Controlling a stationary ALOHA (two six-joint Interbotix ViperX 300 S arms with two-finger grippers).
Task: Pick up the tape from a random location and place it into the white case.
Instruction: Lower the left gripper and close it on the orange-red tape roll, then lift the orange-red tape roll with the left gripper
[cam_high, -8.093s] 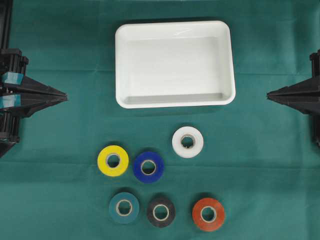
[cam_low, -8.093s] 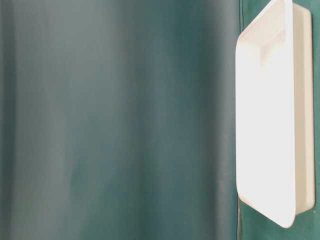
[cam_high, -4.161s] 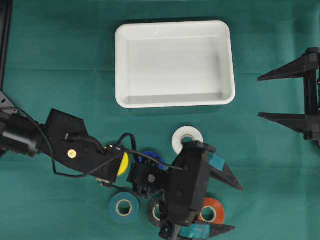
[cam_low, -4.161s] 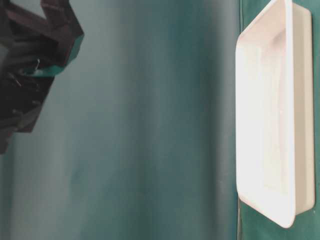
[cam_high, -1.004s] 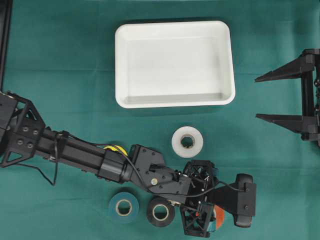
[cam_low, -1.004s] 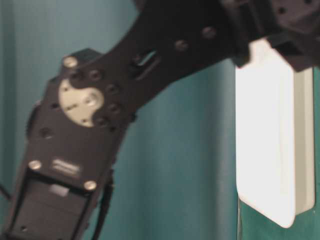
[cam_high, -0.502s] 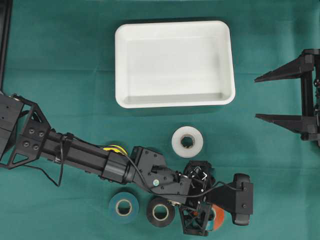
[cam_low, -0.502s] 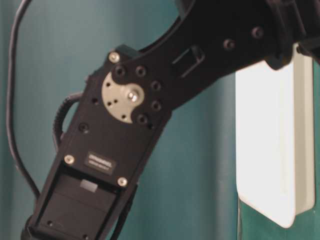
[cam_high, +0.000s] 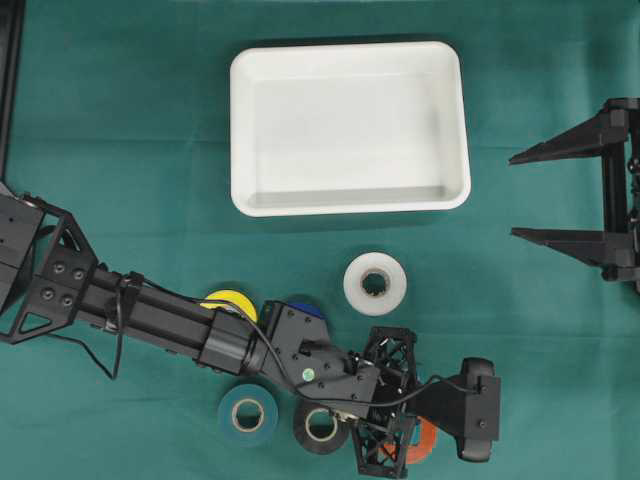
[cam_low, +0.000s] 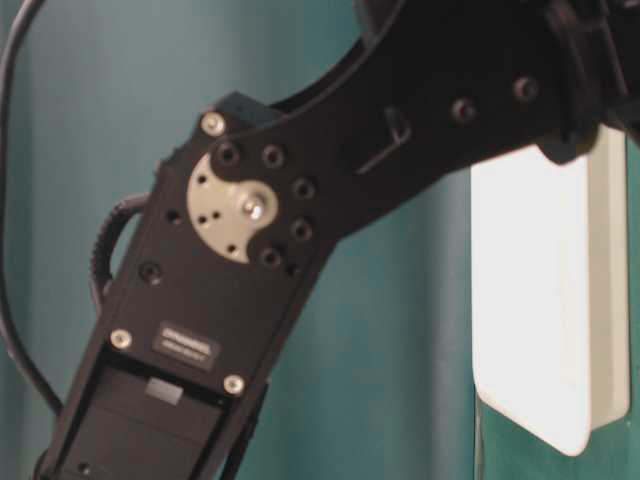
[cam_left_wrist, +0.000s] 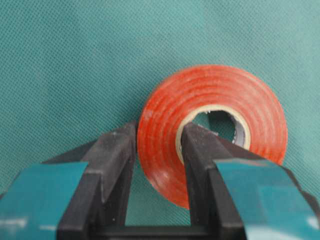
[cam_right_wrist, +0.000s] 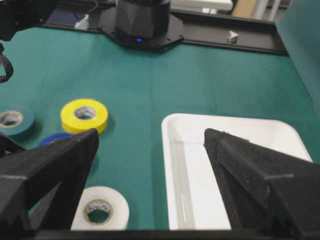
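Left pincer (cam_left_wrist: 157, 165): clamped on the near wall of the red tape (cam_left_wrist: 215, 130), one finger outside the roll, the other in its core.
Tape position: flat on the green counter (cam_high: 130, 150), at the bottom edge of the overhead view, mostly hidden under the arm.
Direction to goal: the white case (cam_high: 240, 130) lies well apart, up the overhead view and slightly left of the tape.
Likely next move: lift, then carry toward the case.
Right pincer (cam_high: 570, 195): spread wide, idle at the right edge, holding nothing.
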